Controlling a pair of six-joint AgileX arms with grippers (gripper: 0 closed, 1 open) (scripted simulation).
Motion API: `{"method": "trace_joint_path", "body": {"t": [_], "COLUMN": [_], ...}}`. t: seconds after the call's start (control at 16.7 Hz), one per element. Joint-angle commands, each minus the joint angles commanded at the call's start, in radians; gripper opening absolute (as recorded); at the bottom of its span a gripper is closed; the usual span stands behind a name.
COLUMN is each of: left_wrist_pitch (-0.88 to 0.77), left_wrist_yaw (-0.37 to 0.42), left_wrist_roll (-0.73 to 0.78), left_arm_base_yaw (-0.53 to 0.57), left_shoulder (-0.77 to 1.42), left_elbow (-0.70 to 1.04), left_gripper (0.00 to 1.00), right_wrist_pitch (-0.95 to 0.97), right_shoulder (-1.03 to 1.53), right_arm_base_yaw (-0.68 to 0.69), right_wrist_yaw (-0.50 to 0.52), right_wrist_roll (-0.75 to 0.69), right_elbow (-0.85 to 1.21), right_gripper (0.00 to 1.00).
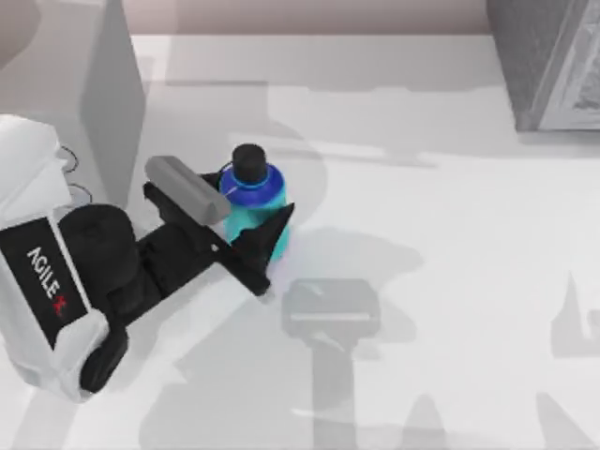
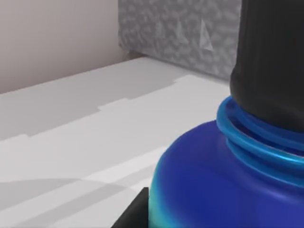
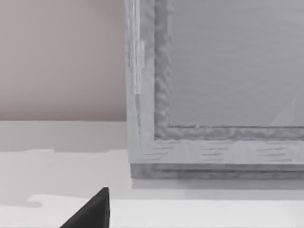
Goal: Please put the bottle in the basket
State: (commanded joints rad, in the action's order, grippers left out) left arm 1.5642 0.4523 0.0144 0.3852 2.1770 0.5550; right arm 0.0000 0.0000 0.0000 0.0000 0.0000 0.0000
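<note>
1. Fingers (image 1: 272, 239) of the left gripper (image 1: 246, 228) close around the bottle (image 1: 258, 202), upright on the table (image 1: 450, 234) left of centre.
2. Grey basket (image 1: 548, 61) sits at the far left, near the bottle.
3. Right gripper's fingertip (image 3: 92, 211) faces the grey box at the far right; I cannot tell its opening.

Teal bottle (image 1: 255, 197), black cap, upright, table's left.
</note>
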Motion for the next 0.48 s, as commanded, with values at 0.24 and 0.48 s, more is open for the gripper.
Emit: {"method": "trace_joint_path", "body": {"t": [0.24, 0.48], "left_wrist_pitch": [-0.028, -0.084], "left_wrist_yaw": [0.204, 0.492], "left_wrist_roll": [-0.12, -0.299], "left_arm_base_yaw": [-0.184, -0.459], "left_shoulder": [-0.227, -0.575], "left_elbow": [-0.048, -0.13], "left_gripper": [0.0, 0.0], "right_wrist_pitch": [0.0, 0.0], "right_shoulder": [0.0, 0.0], "right_arm_base_yaw": [0.0, 0.0], "right_wrist_yaw": [0.0, 0.0], "right_wrist_roll": [0.0, 0.0], "right_elbow": [0.0, 0.0], "right_gripper": [1.0, 1.0]}}
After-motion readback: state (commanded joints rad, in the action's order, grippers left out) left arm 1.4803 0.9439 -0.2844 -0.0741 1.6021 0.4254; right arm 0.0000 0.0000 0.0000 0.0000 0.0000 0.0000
